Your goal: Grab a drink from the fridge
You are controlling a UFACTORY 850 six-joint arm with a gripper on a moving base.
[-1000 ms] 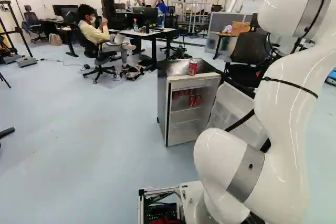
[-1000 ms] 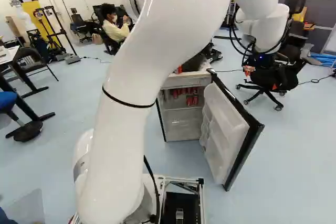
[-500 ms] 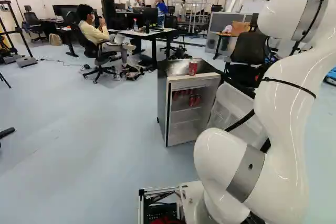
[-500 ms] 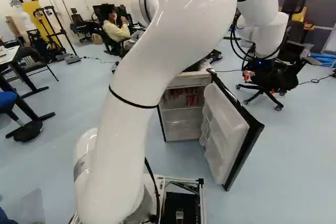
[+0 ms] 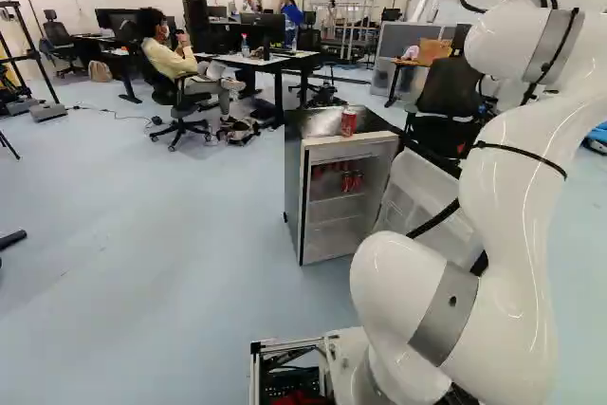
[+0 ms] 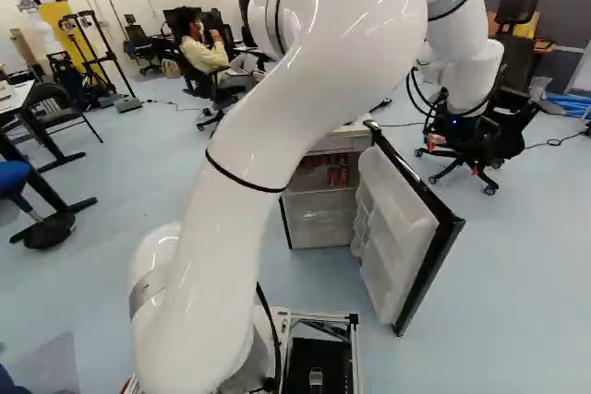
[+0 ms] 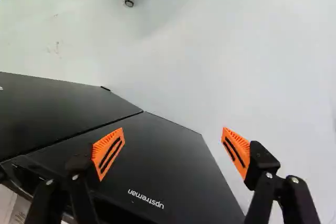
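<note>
My gripper (image 6: pixel 456 156) hangs beyond the fridge's open door (image 6: pixel 397 228) in the right base view. Seen from the wrist, the gripper (image 7: pixel 172 153) is open, nothing between its orange pads, above a black outer panel (image 7: pixel 157 166) of the fridge. The fridge (image 5: pixel 296 187) stands open-fronted in the left base view, its door swung out behind my arm. Several red cans (image 5: pixel 352 181) lie or stand on its upper shelf; the same cans (image 6: pixel 338 175) show partly beside my arm. Another red can (image 5: pixel 348 122) stands upright on top of the fridge.
Black office chairs (image 5: pixel 450 101) stand behind the fridge, one (image 6: pixel 503 126) close beyond my gripper. A desk (image 5: pixel 275 62) and a seated person are farther back. A chair's wheeled foot (image 7: pixel 129 1) shows on the floor ahead of the gripper.
In the right base view my arm's upper part has shifted right, and the gripper has dropped a little and turned. The base, fridge and cans have stayed put.
</note>
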